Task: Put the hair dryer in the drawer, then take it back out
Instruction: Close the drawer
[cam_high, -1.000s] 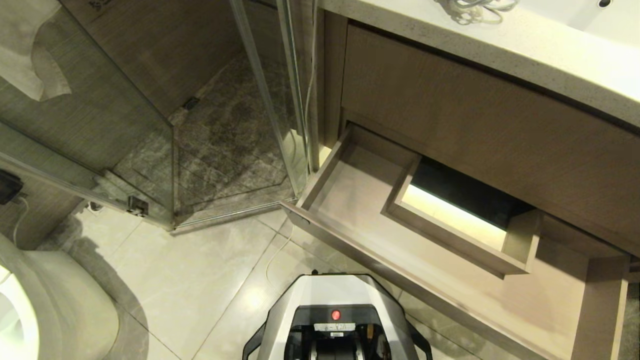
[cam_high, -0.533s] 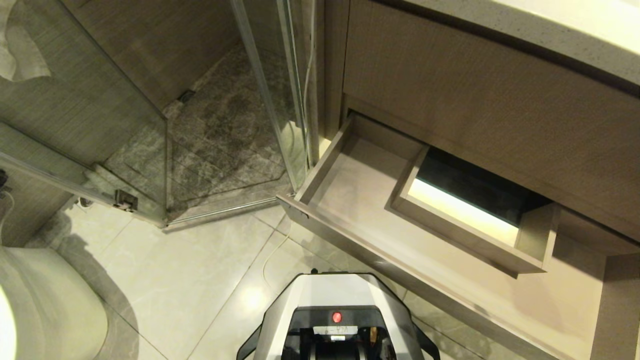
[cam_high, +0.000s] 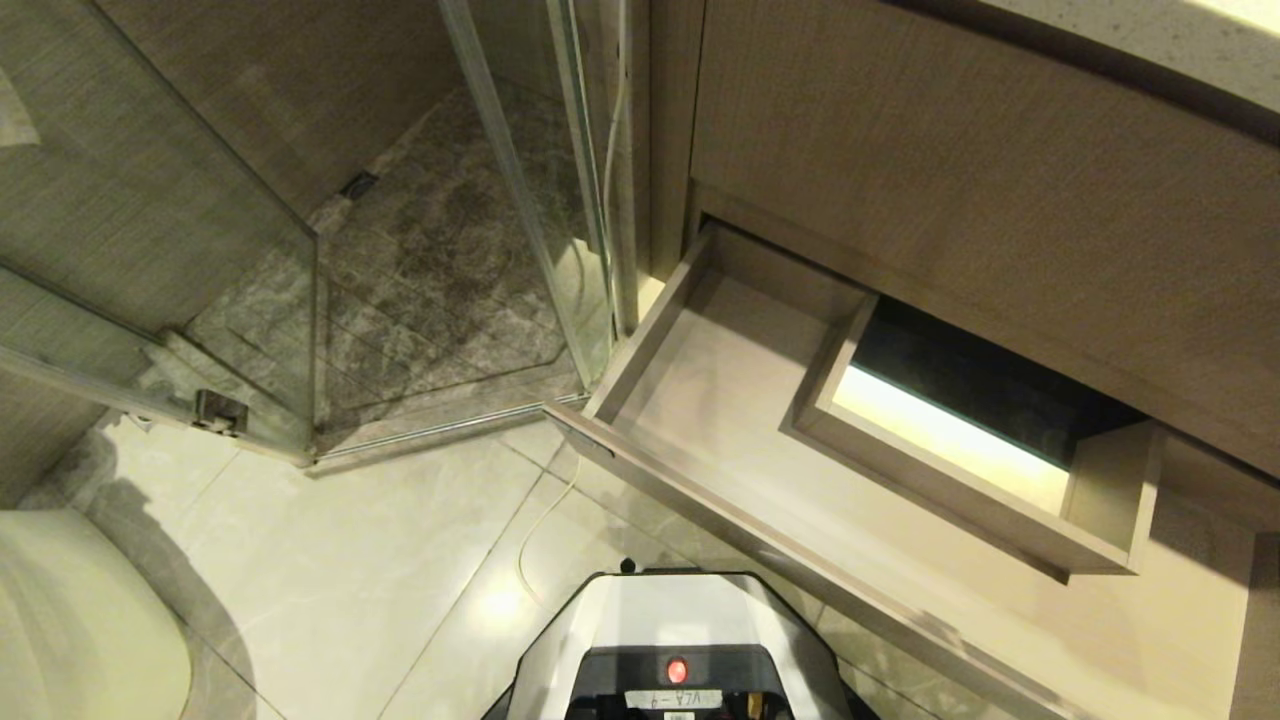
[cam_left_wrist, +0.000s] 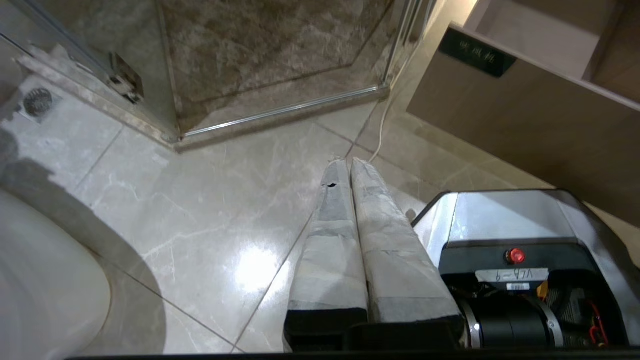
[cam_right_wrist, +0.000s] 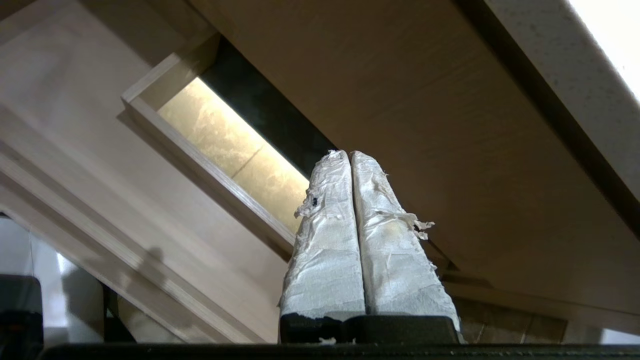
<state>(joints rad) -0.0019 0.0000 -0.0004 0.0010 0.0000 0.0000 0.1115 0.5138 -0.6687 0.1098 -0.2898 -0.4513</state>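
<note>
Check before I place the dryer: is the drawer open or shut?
Open: the drawer stands pulled out from the vanity, its bare floor and boxed cut-out showing.

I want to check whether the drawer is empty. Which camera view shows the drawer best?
The head view: it looks down into the open drawer, showing its bare floor and boxed cut-out. No hair dryer shows there. The right wrist view shows only part of the inside; the left wrist view shows mostly the front and one corner.

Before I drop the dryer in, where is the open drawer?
In the head view the drawer stands pulled out on the right, under the taller cabinet front, beside the glass shower door.
</note>
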